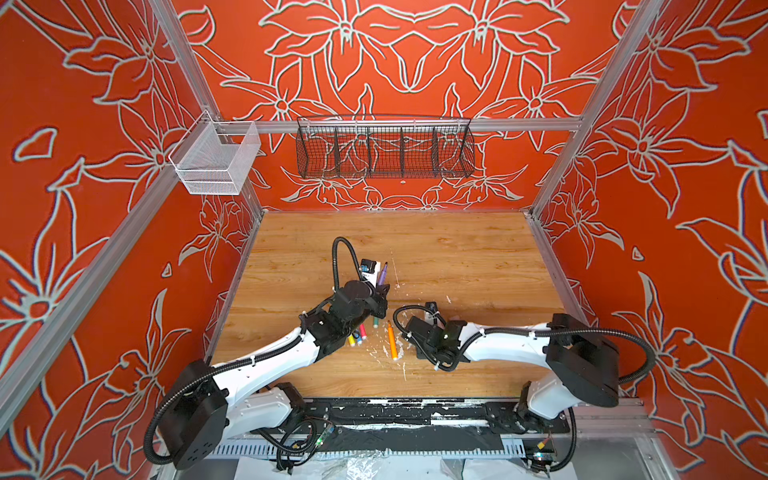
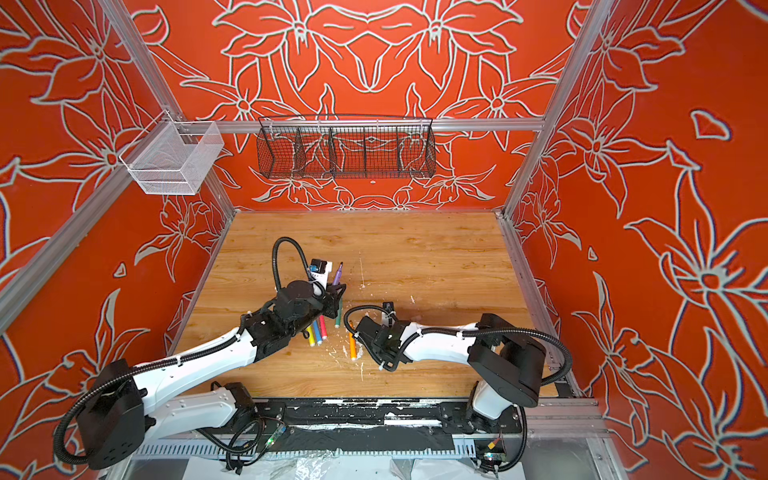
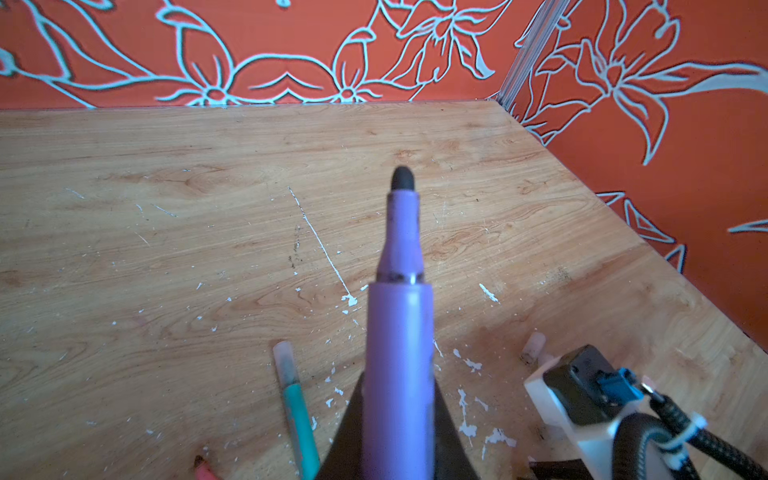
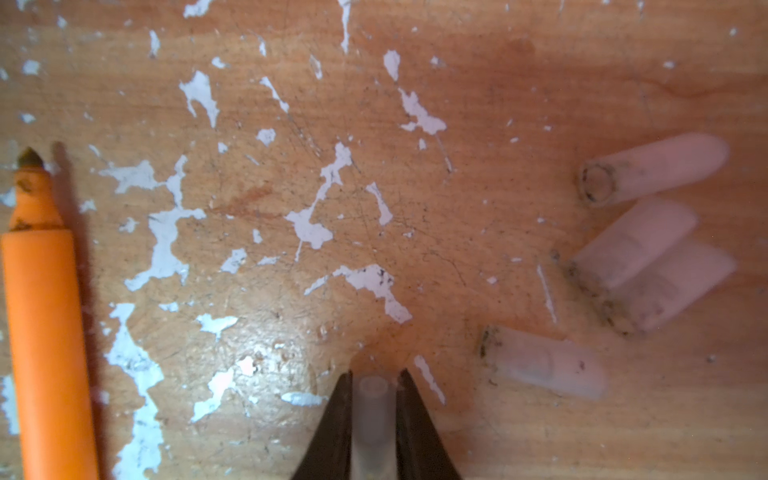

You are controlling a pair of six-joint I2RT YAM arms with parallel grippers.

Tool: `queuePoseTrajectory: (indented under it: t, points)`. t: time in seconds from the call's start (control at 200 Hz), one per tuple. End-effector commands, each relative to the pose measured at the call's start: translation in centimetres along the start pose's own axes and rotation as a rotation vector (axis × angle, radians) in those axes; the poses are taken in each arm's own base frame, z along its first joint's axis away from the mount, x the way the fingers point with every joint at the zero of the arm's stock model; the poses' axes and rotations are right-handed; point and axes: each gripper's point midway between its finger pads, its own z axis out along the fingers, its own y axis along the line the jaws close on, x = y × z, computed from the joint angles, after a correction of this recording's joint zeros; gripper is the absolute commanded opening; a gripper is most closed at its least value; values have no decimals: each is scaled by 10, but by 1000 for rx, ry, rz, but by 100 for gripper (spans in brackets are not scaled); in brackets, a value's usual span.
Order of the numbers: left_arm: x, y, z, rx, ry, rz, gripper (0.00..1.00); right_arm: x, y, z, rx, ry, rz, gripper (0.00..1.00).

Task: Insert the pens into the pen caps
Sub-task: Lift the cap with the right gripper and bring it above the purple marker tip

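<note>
Two grips to work with: left gripper (image 3: 398, 419) clamped tight on the purple pen (image 3: 399, 324), dark tip poking out toward the back wall (image 3: 291, 50), and right gripper (image 4: 374, 386) pinched narrow around one clear pen cap (image 4: 372, 419), open mouth facing outward from the grip. Both near the middle front of the table (image 1: 457, 257), apart from each other in both top views.

Looks like the mating step is up, so: swing the cap's mouth round to face the pen tip, get both axes on one line before closing the gap, then push straight along that line. No wiggling sideways. Thin clear plastic, probably slippery, likely to pivot in the grip if loaded off-axis. Same worry for the pen, gripped well down the barrel with a long free end, so probably best with a gentle push and a stop once seated at the shoulder ring.

Also worth steering clear of the four loose caps (image 4: 631, 245) lying near the right jaws, and of the orange pen (image 4: 45, 332) off on the other side.

Hard to make out: right jaws buried under the right arm's wrist (image 1: 436, 336) in the top views, held cap too small to spot there. Closed end of that cap cut off at the frame edge in the wrist view. Yellow pen (image 1: 351, 340), blue pen (image 1: 356, 335) and pink pen (image 1: 362, 331) half under the left arm (image 1: 274, 353), tips hidden, so no telling capped or not. Teal pen (image 3: 301, 419) apparently wearing a cap.
</note>
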Motion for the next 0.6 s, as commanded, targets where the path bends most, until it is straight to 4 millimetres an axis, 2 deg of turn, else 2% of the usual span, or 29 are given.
queuePoseTrajectory:
  t: [0.0,0.145,0.295,0.415,0.596]
  points:
    - [-5,-5,-5,33,-29,5,0,11,-15,4,41,32,13,16]
    - [-6,-10,-7,61,-32,6,0,8,-16,0,27,24,33,11]
    - [-4,-27,-7,163,-26,10,0,-7,-14,-19,-41,-29,76,9]
    - [-4,-51,-14,300,-33,11,0,-33,-9,-53,-135,-119,120,7]
    - [-3,-74,-29,410,-38,64,0,-84,-1,-126,-323,-314,190,5]
